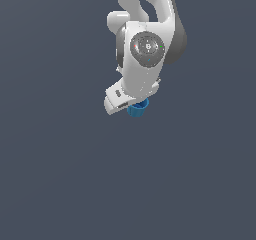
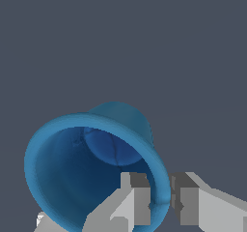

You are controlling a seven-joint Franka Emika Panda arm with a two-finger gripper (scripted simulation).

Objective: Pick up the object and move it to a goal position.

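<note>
Blue cup (image 2: 72,173), one, rim pinched by end effector (image 2: 161,202)

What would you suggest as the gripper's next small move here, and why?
Probably a short, slow carry toward the goal while keeping the grip closed. In the wrist view the gripper has one finger inside the blue cup and one outside, pinching its rim wall. The exterior view shows the cup tucked under the hand. No goal marker is visible, so direction cannot be judged.
</note>
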